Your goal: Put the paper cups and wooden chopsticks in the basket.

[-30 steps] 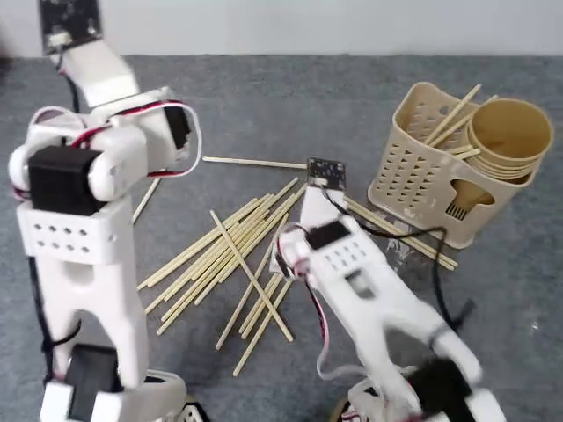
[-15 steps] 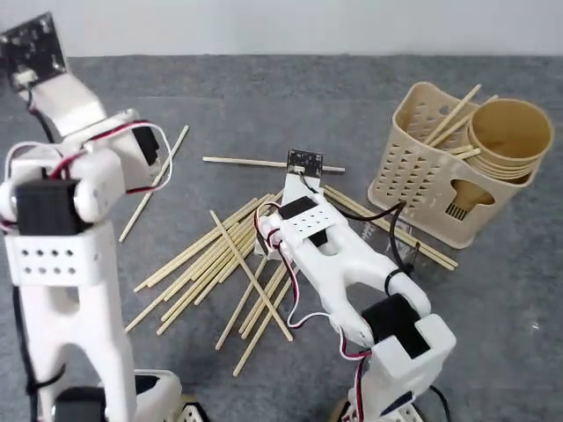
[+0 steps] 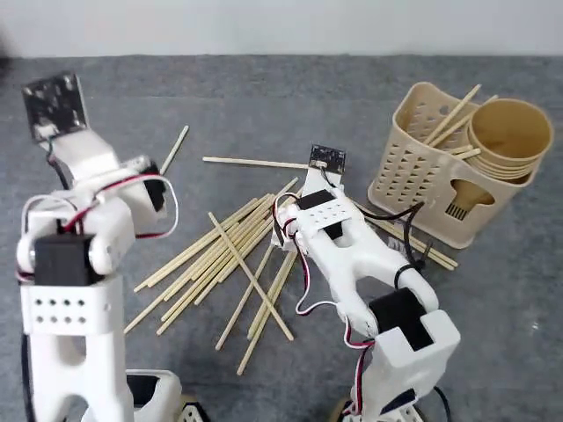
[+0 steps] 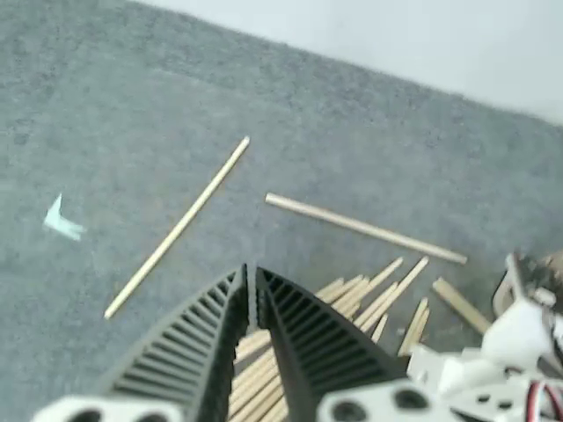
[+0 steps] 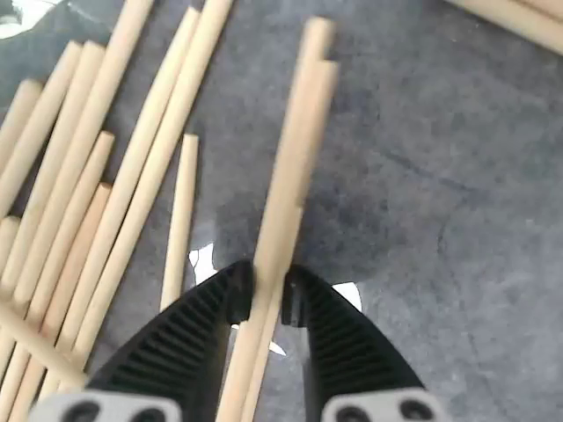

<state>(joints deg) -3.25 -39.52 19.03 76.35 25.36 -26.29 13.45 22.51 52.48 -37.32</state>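
A grey felt-like mat (image 3: 264,97) covers my table, strewn with round, pale wooden chopsticks (image 3: 220,251). On the right of the high view, the beige slotted plastic basket (image 3: 409,167) holds nested tan paper cups (image 3: 510,132) and a few tilted sticks. My right wrist view shows the right gripper (image 5: 266,286), its ribbed black jaws pinching wooden chopsticks just over the mat. The left wrist view shows the left gripper (image 4: 252,280) pressed together and empty, above the pile's edge.
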